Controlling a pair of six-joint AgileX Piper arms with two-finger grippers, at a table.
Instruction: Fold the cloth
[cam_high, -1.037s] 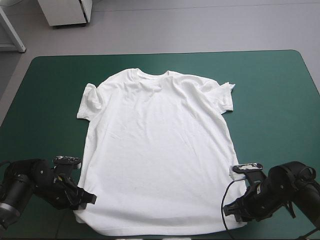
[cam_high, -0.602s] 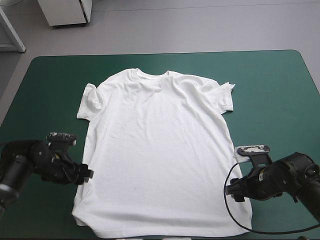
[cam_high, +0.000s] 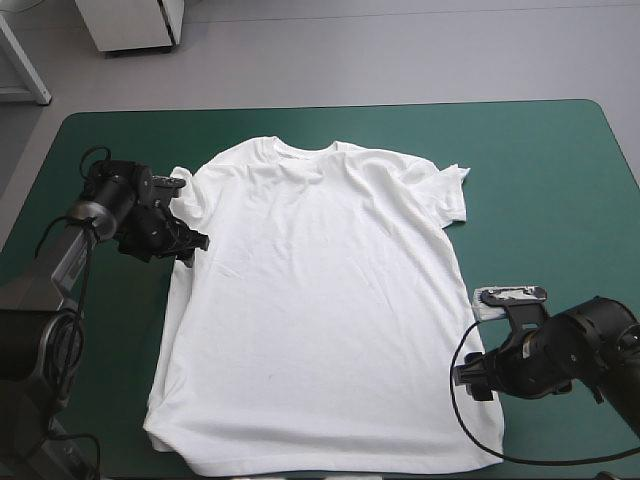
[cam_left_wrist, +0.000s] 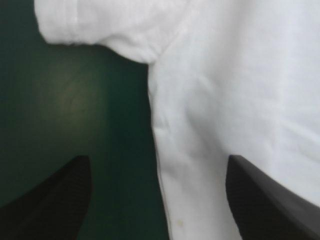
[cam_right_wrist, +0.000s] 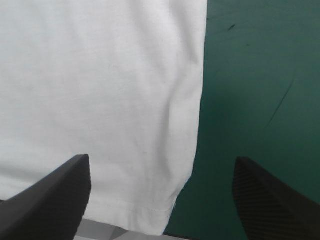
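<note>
Fingers on both arms stand wide apart and hold nothing, each pair set astride one side edge of the T-shirt (cam_high: 315, 300). It lies spread flat on the teal-green tabletop (cam_high: 560, 180), collar far and hem near. The left gripper (cam_high: 192, 243) sits just below the left sleeve (cam_high: 180, 192), one black finger over bare cover and the other over white cloth, with the side seam (cam_left_wrist: 156, 165) running between them. The right gripper (cam_high: 468, 378) straddles the right edge in the same way, close to the near hem corner (cam_right_wrist: 155, 220). This placement looks like preparation to pinch the edges, so the fold is probably not yet begun. One grip sits far up the side, the other near the hem.
</note>
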